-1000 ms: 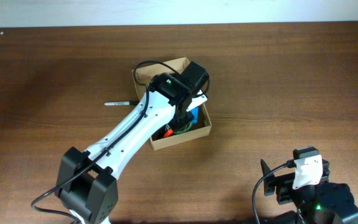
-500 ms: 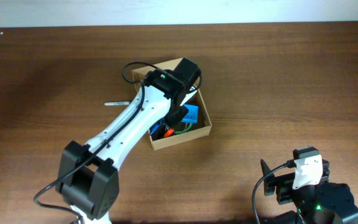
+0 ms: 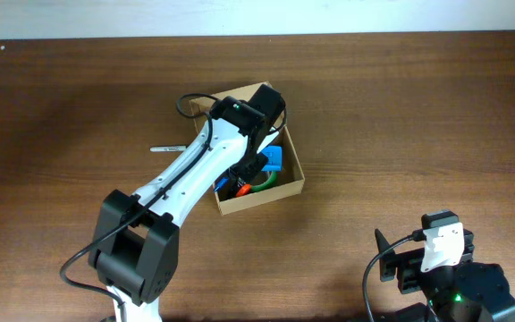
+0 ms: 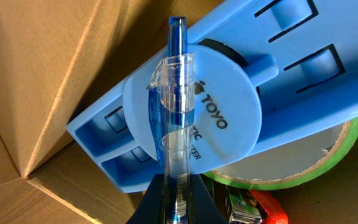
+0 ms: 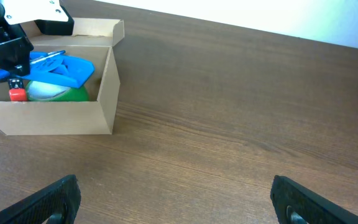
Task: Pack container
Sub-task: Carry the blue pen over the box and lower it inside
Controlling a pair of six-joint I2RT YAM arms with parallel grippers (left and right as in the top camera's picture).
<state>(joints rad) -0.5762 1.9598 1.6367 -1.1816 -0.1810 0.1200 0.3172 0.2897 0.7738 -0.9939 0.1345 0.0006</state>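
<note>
Clamping a clear blue pen (image 4: 174,124) between its two closed fingers, the left gripper (image 4: 174,202) is hanging inside the open top of the container (image 3: 275,197), with the pen's barrel lying across the wrist camera's view. The container is sitting near the middle of the desk (image 3: 401,107), a little closer to the far edge than to the near one, with its lid flap standing open on the far side. Beneath the pen a blue plastic piece (image 4: 303,93) is lying tilted against the cardboard wall, carrying a round blue disc (image 4: 229,118) printed TOYO, and the pen is crossing that disc. A green tape roll (image 4: 328,155) is showing under the plastic piece, beside an orange item (image 4: 269,208). A second pen (image 3: 170,148) is lying on the desk just left of the container. The right gripper (image 5: 179,202) is resting by the near right corner, well apart from the container, its fingers spread wide and grasping nothing.
</note>
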